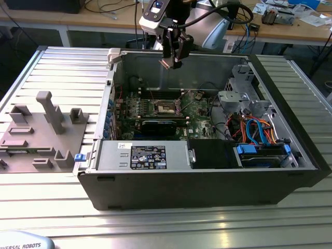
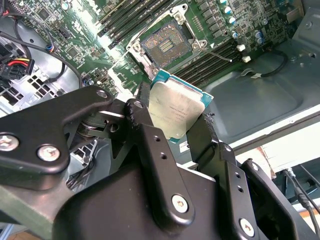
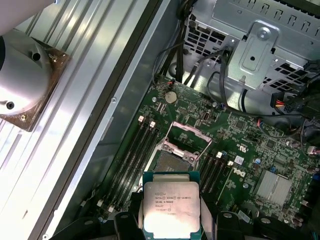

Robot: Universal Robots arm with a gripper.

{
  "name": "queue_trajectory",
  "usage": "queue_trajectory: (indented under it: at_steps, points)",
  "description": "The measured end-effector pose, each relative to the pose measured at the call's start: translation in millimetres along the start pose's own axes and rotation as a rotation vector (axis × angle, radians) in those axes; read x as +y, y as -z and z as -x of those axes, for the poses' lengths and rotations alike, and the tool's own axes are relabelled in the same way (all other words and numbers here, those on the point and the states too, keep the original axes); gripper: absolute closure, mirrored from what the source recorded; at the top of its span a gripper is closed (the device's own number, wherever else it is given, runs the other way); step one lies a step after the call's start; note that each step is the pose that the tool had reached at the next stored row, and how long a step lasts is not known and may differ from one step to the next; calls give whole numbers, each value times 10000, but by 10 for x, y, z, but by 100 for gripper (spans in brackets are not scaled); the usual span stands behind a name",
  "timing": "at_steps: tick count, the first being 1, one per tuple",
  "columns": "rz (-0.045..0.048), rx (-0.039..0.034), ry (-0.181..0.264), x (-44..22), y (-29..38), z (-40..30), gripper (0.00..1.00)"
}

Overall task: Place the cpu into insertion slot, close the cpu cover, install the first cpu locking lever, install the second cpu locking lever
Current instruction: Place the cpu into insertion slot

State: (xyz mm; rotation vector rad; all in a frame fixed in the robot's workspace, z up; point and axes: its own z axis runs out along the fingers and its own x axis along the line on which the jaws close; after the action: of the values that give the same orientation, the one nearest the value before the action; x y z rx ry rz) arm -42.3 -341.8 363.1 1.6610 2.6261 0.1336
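Silvery cpu (image 2: pixel 176 112) sits clamped in your pincer (image 1: pixel 171 59) at the upper centre of the exterior view, well above the uncovered insertion slot (image 1: pixel 167 107), so you're mid-placing, which likely calls for squaring it to the slot.

One ribbed table (image 1: pixel 181 225) bears one open computer case (image 1: pixel 197 192). Inside are one green circuit board (image 1: pixel 199 118), one labelled box (image 1: pixel 148 155) along the near wall and one metal cage (image 1: pixel 241 92) at the exterior view's right. The board has one insertion slot (image 3: pixel 172 162), one cpu cover (image 3: pixel 189 134), one round battery (image 3: pixel 171 97) and one finned metal block (image 3: pixel 272 187). There is one gripper (image 1: pixel 171 63), whose two fingers (image 2: pixel 150 135) clamp one cpu (image 2: pixel 175 110). At the exterior view's left are one grey tray (image 1: pixel 36 142) and one blue clip (image 1: pixel 79 156).
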Motion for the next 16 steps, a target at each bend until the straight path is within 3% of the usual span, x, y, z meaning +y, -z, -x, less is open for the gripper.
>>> queue_trajectory:
  at_steps: [16]
  points:
    - [2, -9, -97, 0, 0, 0, 46]
